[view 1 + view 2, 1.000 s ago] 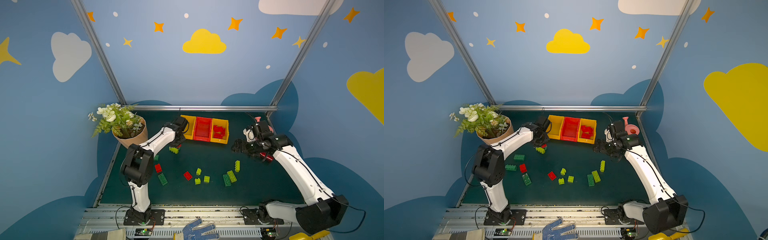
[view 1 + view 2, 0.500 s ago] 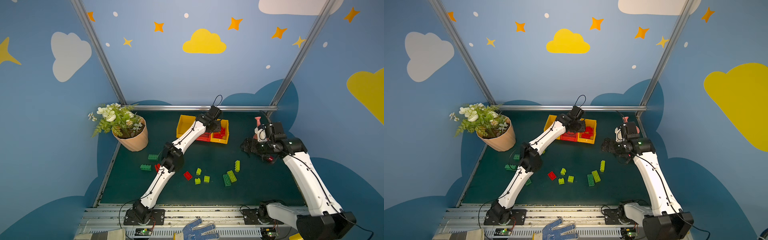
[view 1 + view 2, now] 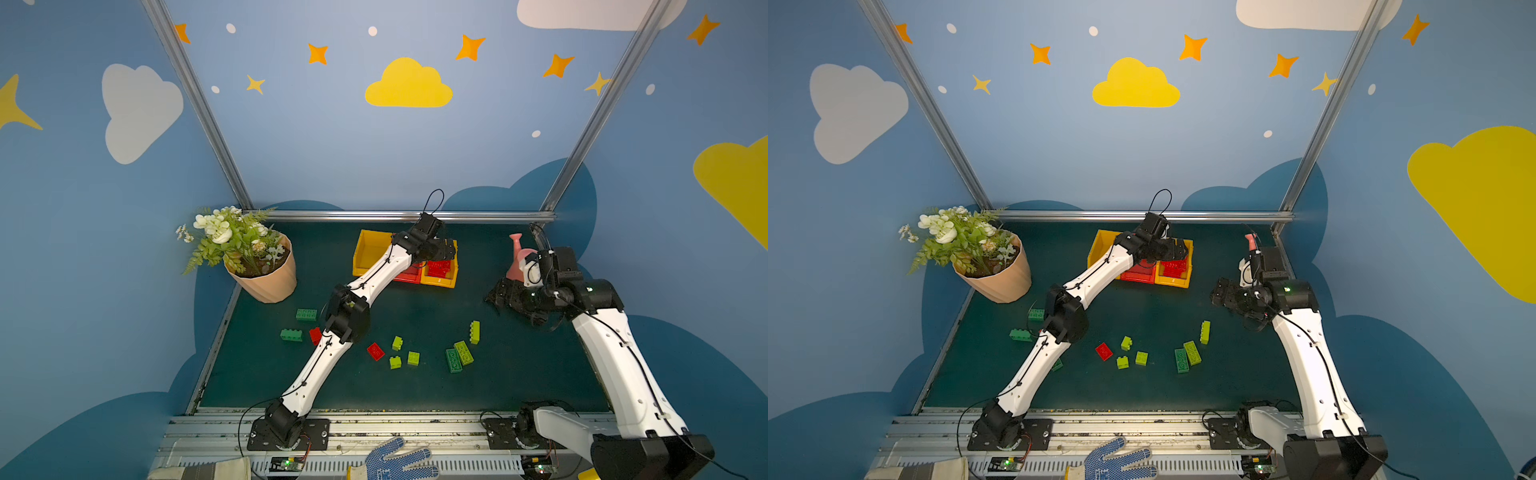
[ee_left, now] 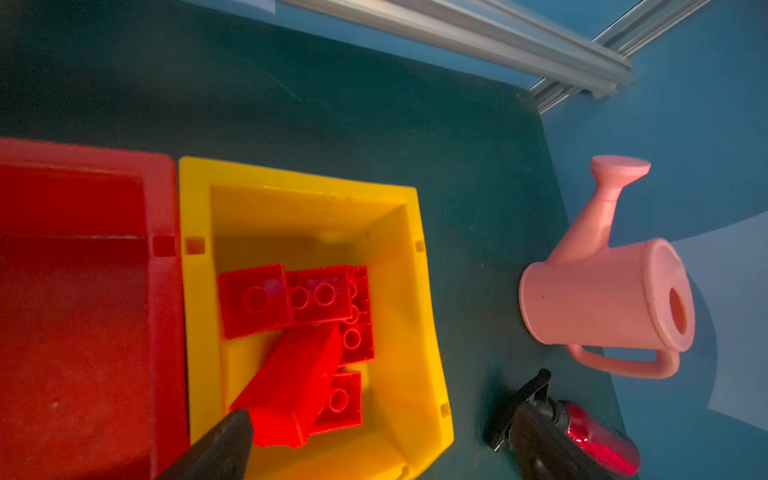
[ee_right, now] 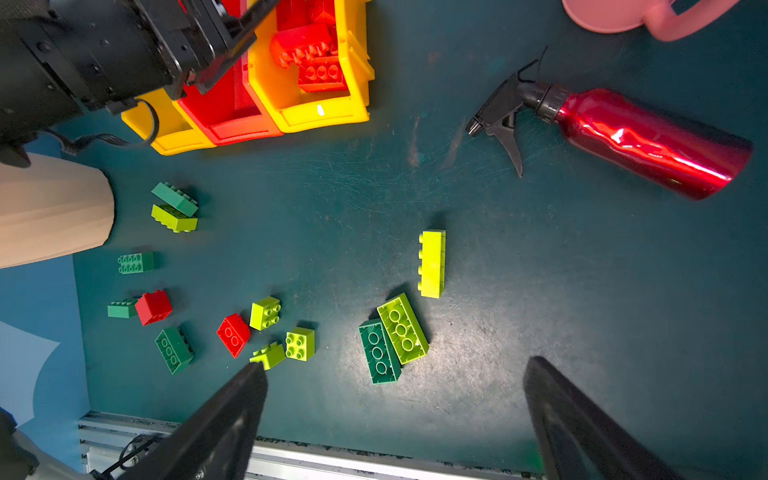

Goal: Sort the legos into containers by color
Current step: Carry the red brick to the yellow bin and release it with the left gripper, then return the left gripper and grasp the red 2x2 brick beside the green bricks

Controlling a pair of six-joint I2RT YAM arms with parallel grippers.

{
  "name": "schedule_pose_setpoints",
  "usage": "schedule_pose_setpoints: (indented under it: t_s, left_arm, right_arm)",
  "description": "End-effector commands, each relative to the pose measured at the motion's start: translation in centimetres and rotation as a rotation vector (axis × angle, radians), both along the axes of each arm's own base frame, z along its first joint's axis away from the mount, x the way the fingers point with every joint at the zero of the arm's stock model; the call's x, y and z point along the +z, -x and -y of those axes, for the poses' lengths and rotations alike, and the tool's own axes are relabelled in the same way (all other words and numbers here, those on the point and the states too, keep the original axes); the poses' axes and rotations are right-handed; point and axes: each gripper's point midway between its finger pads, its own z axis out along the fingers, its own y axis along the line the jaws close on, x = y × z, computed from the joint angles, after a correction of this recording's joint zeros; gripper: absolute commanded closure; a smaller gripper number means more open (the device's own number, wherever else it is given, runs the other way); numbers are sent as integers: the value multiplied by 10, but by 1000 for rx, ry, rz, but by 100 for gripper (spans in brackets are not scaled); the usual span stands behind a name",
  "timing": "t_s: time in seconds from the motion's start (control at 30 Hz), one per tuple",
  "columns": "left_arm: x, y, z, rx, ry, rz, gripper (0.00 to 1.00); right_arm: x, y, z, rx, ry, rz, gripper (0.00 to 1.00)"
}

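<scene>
The containers stand in a row at the back: a yellow bin (image 3: 368, 253), a red one (image 3: 409, 274) and a yellow one (image 3: 440, 279). My left gripper (image 3: 444, 249) (image 4: 382, 449) hangs open over the right yellow bin (image 4: 419, 316). Several red legos (image 4: 299, 307) lie inside, one tilted (image 4: 291, 386) just off a fingertip (image 4: 224, 444). My right gripper (image 3: 505, 297) (image 5: 395, 399) is open and empty, high above the mat. Loose legos on the mat include lime (image 3: 474, 331), dark green (image 3: 453, 360) and red (image 3: 375, 351) bricks.
A tan flowerpot (image 3: 266, 274) stands at the back left. A pink watering can (image 3: 519, 262) and a red spray bottle (image 5: 648, 137) sit at the back right. More green bricks (image 5: 174, 208) lie near the pot. A blue glove (image 3: 395, 461) rests on the front rail.
My left arm swung from the left end of the bins over to the right yellow bin and its gripper opened there. The right arm drew back to the right.
</scene>
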Motion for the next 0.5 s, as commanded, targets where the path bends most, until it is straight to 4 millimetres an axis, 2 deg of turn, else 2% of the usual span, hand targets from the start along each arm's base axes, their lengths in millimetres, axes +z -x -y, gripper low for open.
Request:
schedule_pose_setpoints:
  t_s: [0.0,0.13,0.27,0.33,0.47]
  left_arm:
    - [9,-9,0,1,29,31,3]
    - [32,-1,-3,-19,33,47,3]
    - [43,15,-18,-24,-23,33,3]
    - [44,22,-34,1,-74,27,3]
    - [37,43,-82,102,-180,7,0]
  right_arm:
    - [4,6,6,-12,13,5,5]
    - [3,4,4,-19,1,7,5]
    - [3,0,0,-11,-24,16,6]
    - [2,0,-3,1,-36,12,5]
    - [-2,-2,-12,58,-46,-7,5]
